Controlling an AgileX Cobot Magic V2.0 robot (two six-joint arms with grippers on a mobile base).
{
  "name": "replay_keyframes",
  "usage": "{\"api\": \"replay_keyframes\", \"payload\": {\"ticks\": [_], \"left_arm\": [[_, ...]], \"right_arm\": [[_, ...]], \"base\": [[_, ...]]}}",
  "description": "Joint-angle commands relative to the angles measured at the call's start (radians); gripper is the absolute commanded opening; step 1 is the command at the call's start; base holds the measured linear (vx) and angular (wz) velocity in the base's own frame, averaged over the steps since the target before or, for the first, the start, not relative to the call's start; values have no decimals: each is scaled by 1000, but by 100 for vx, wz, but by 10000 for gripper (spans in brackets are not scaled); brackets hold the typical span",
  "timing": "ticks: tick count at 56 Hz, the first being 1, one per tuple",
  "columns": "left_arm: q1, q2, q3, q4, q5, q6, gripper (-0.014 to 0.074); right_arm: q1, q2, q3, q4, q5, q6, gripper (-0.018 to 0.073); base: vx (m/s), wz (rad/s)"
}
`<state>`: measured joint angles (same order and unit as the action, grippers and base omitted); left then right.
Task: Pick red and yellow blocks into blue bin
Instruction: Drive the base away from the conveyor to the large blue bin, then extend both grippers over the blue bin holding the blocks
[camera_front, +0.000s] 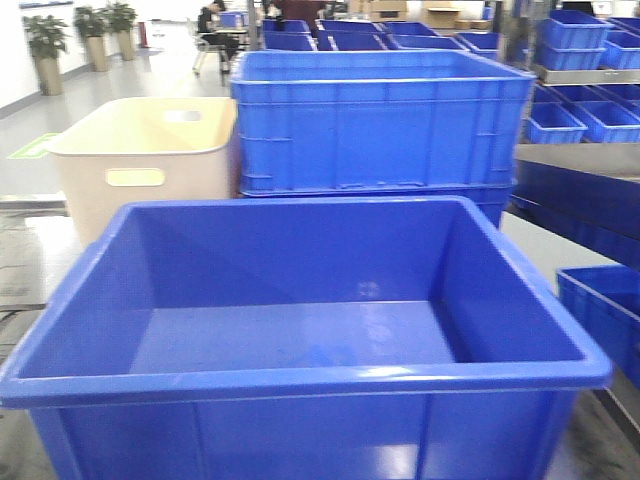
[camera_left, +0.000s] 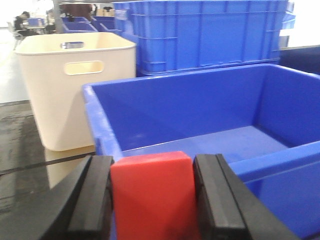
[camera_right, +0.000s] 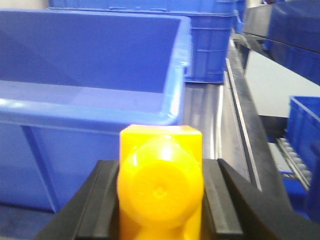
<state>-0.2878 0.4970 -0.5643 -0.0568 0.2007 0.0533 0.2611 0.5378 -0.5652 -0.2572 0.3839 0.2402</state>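
**Q:** What are the fingers doing?

**A:** The black padded fingers (camera_left: 95, 200) of the left gripper (camera_left: 152, 210) are closed on the small red cube (camera_left: 151, 185), with one pad flat against each side. The right gripper (camera_right: 160, 210) clamps the yellow brick (camera_right: 160, 175) the same way, and a round stud faces the camera.

**Q:** Where is the bin?

**A:** In the front view the blue bin (camera_front: 300, 382) fills the near middle of the scene. It is glossy, with sloping walls and a rolled rim. Its floor is bare, so neither block is inside yet. Far left behind it stands a beige tub (camera_front: 150, 140) with oval handle holes. A ribbed blue crate (camera_front: 380, 120) sits behind it at far centre. Neither arm appears in that view.

**Q:** Where are the blocks relative to the bin?

**A:** Judging by the wrist views, both are outside its near wall. The red cube is by the near left corner, with the opening ahead and to its right. The yellow brick is by the near right corner, with the opening ahead and to its left.

**Q:** How should this step be done well?

**A:** In my judgement, each block should travel forward and inward, high enough for the fingers to pass over the rolled rim. The fingers should part only once the block is clearly over the floor. A low release would help, since the smooth plastic may let a block bounce or skid. The two arms should stay apart over the middle of the bin. The left arm should also not drift towards the beige tub, which stands just beside the bin's far left corner.
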Motion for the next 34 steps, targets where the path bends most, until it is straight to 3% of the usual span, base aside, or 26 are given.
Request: {"api": "replay_keyframes", "payload": {"ticks": [1, 34], "left_arm": [[-9, 1, -29, -8, -87, -4, 2], [-9, 1, -29, -8, -87, -4, 2]], "right_arm": [[-2, 0, -28, -19, -75, -10, -7], [-2, 0, -28, -19, -76, -10, -7]], "base": [[6, 23], [2, 7]]}}
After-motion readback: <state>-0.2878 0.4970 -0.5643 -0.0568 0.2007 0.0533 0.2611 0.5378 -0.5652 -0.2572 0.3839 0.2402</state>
